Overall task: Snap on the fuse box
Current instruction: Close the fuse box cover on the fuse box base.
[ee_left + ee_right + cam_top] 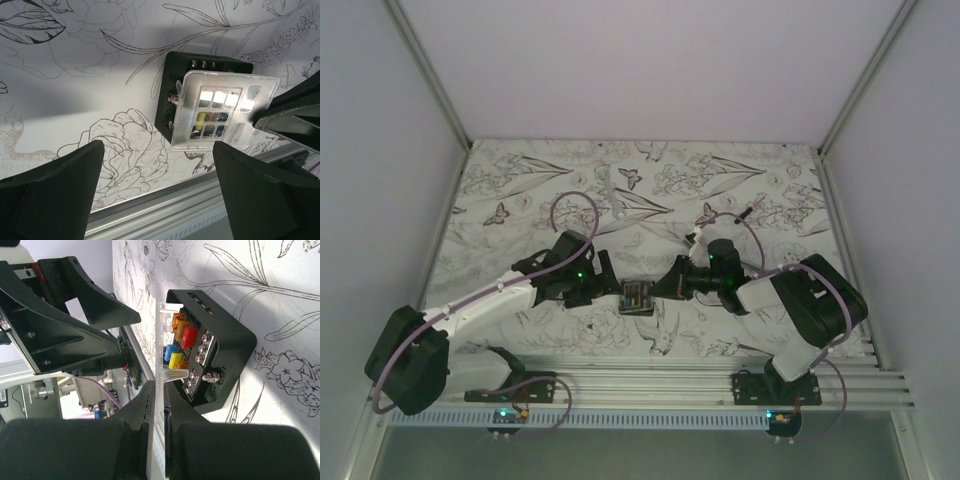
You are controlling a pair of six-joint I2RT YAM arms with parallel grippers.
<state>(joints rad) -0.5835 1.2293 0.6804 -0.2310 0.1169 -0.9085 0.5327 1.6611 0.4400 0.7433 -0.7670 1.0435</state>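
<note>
**Fuse box mid-table, clear lid not yet snapped**

Sat on the floral table between both arms, clear lid tilted over its fuses. Pinched at the lid's right edge by the right gripper, nearly closed, seemingly to steer alignment. Flanked left by the left gripper, spread wide, empty, probably ready to brace.

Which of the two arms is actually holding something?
The right end effector is shut on the clear lid's edge, over the fuse box; the left end effector stands wide open, gripping nothing.
</note>
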